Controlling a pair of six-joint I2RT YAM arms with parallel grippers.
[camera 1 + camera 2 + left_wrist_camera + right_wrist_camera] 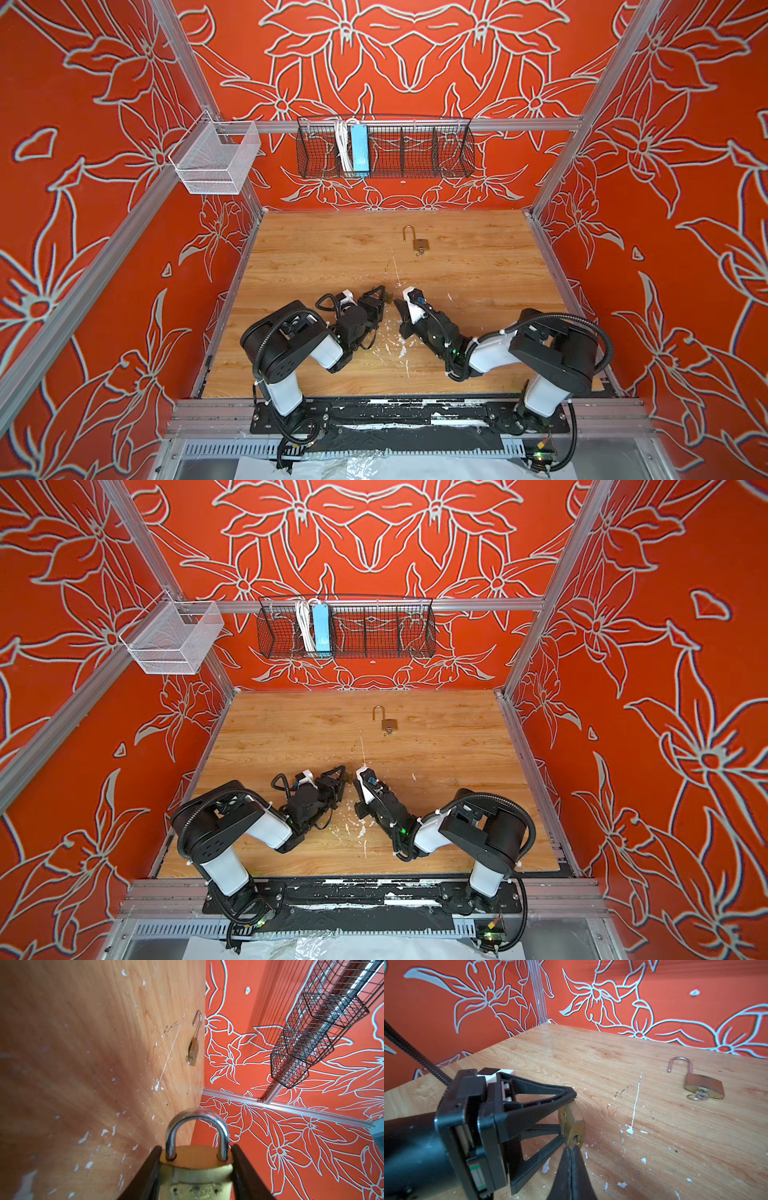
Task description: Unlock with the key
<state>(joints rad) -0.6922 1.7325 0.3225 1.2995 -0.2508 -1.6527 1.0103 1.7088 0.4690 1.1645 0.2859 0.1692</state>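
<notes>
Left gripper point(568, 1118): jaws clamped on the shut brass padlock point(195, 1167), over the table point(612, 1053) near its middle. Right gripper point(571, 1153): jaws pressed together at the keyway point(576, 1138); no key visible. Risk: an off-axis push twists the padlock and jams entry.

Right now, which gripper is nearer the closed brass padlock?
Left. The left gripper has its fingers clamped on both sides of the closed padlock. The right gripper, shut, points at its keyhole end from right beside it; contact unclear.

Bright even light, blurred near foreground
</notes>
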